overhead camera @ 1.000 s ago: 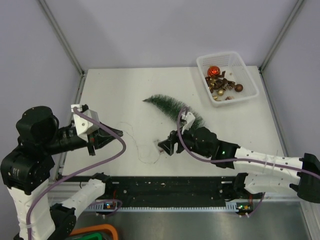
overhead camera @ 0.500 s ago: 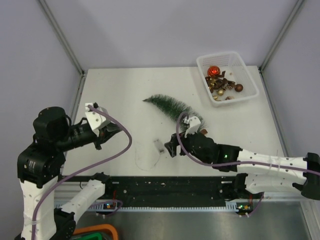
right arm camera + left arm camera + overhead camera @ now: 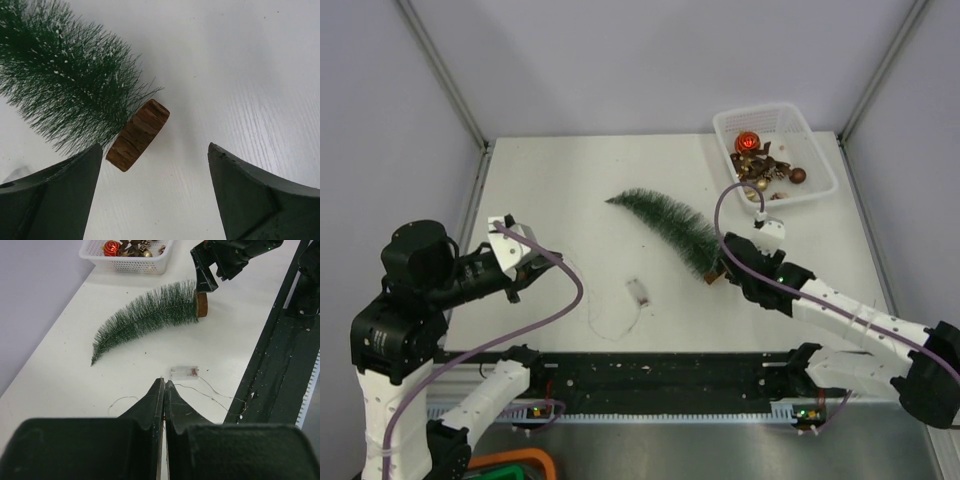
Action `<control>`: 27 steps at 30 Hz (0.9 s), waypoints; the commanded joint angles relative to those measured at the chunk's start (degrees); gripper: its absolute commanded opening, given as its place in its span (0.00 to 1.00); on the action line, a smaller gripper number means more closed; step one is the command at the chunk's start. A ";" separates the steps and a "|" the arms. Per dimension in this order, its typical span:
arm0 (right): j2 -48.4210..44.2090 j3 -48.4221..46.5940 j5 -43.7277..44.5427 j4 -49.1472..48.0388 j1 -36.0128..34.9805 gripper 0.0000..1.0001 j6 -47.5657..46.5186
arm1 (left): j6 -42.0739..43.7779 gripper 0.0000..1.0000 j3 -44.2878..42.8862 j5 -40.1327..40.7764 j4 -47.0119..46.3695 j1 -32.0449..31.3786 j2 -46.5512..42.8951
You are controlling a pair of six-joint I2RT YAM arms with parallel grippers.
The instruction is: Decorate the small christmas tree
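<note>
The small christmas tree (image 3: 665,225) lies on its side on the white table, tip to the far left, round wooden base (image 3: 718,276) to the near right. My right gripper (image 3: 724,266) is open at the base. In the right wrist view the wooden base (image 3: 138,135) lies between the open fingers (image 3: 154,145), close to the left one and not gripped. My left gripper (image 3: 536,266) is shut, above the table's left side, well away from the tree. In its wrist view (image 3: 163,382) I cannot tell whether it pinches the thin wire.
A small clear battery box (image 3: 638,291) with a thin light wire (image 3: 606,322) lies in the middle near the front edge. A white basket (image 3: 817,170) of red and brown baubles stands at the far right. A black rail (image 3: 660,372) runs along the front.
My right gripper has left the battery box on the table and moved right to the tree's base. My left gripper has shifted slightly and stays shut.
</note>
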State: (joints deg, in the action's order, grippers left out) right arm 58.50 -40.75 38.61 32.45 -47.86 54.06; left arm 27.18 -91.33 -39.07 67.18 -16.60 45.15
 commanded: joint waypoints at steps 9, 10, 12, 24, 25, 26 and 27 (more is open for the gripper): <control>13.56 -3.72 -5.74 -7.84 4.70 0.73 0.34 | 4.55 0.06 -0.60 1.54 1.20 -0.10 -1.20; 13.83 -3.55 -5.57 -8.10 4.79 0.70 0.69 | 4.81 0.06 -0.60 1.80 1.29 -0.10 -1.37; 14.10 -2.85 -4.69 -8.63 4.96 0.64 0.95 | 5.42 0.06 -0.78 2.06 1.55 -0.10 -1.64; 14.89 -6.88 -4.86 -10.56 3.48 0.00 -0.71 | 8.33 0.06 0.36 3.73 2.26 -0.10 -2.43; 14.71 -7.41 -4.34 -10.21 2.77 0.00 -0.89 | 8.68 0.06 0.45 4.00 2.26 -0.10 -2.43; 14.63 -7.76 -3.81 -9.78 2.25 0.00 -0.98 | 8.94 0.06 0.54 4.26 2.26 -0.10 -2.52; 14.54 -7.94 -3.20 -9.60 1.81 0.00 -1.15 | 9.20 0.06 0.54 4.53 2.26 -0.01 -2.61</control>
State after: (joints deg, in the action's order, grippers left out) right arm 73.45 -44.45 33.17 23.59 -44.23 54.00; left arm 34.41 -91.26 -35.81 70.04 -16.60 43.22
